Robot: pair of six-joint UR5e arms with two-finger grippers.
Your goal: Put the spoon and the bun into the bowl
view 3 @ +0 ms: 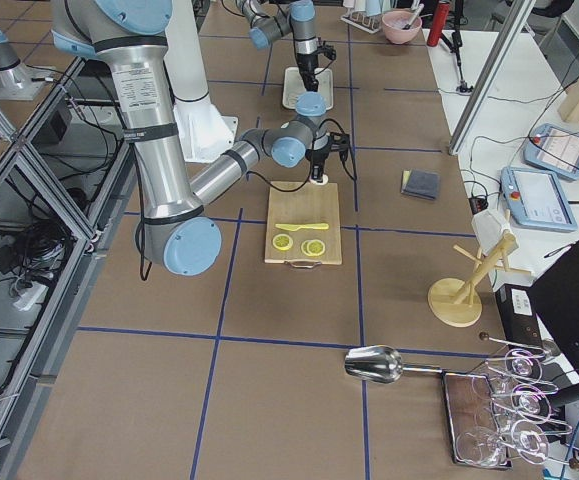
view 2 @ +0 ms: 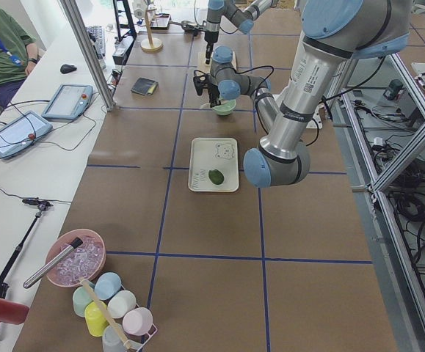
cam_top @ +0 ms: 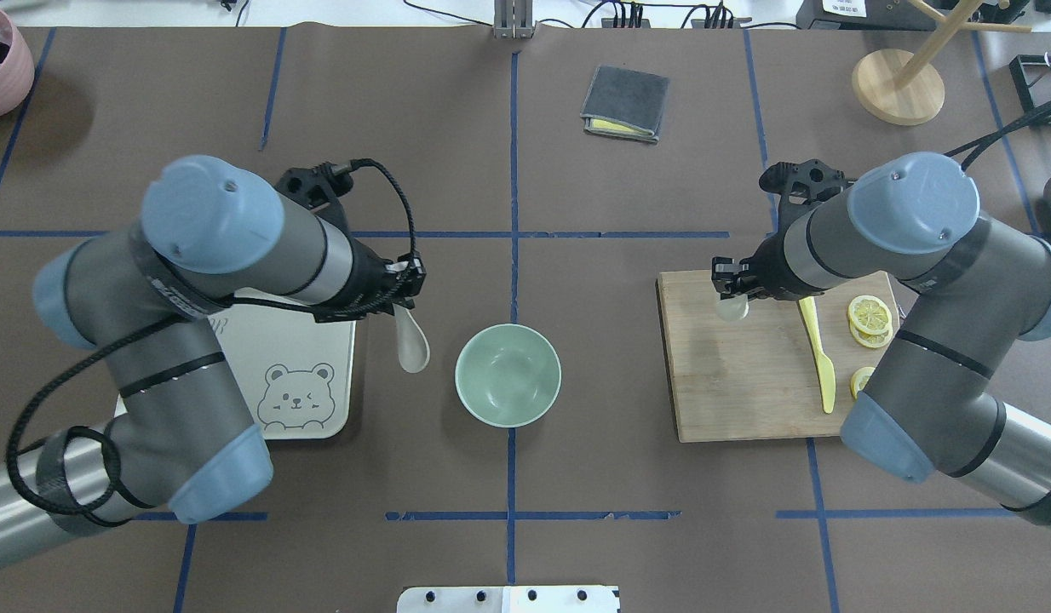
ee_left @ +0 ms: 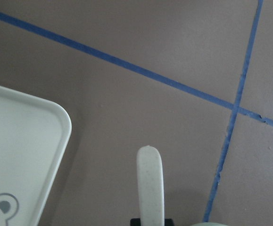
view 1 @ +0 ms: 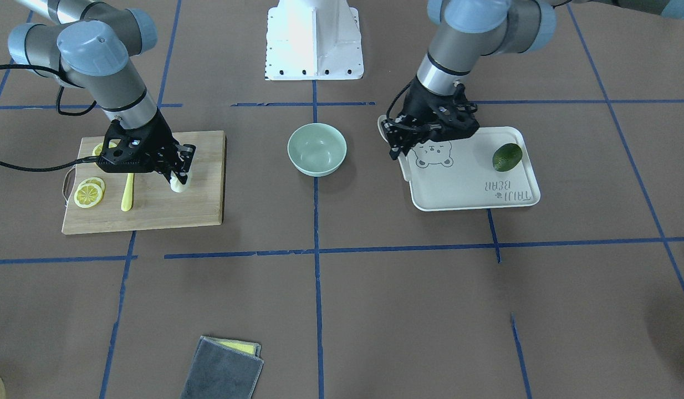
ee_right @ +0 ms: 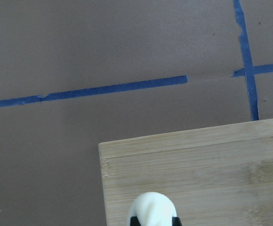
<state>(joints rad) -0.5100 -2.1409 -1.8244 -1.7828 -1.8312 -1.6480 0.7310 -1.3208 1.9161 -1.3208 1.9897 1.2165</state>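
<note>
The pale mint-green bowl (cam_top: 508,375) stands empty at the table's middle, also in the front view (view 1: 317,149). My left gripper (cam_top: 404,294) is shut on the off-white spoon (cam_top: 412,343), held between the tray and the bowl, left of the bowl, scoop hanging toward the robot. The left wrist view shows the spoon's handle (ee_left: 150,183) over brown table. My right gripper (cam_top: 730,294) is shut on the white bun (cam_top: 732,306) over the cutting board's far corner nearest the bowl. The bun shows in the front view (view 1: 178,184) and the right wrist view (ee_right: 153,209).
A wooden cutting board (cam_top: 747,383) at the right carries a yellow plastic knife (cam_top: 818,358) and lemon slices (cam_top: 870,319). A white bear tray (view 1: 475,188) under my left arm holds a green leaf (view 1: 507,157). A folded grey cloth (cam_top: 625,104) lies far from the robot.
</note>
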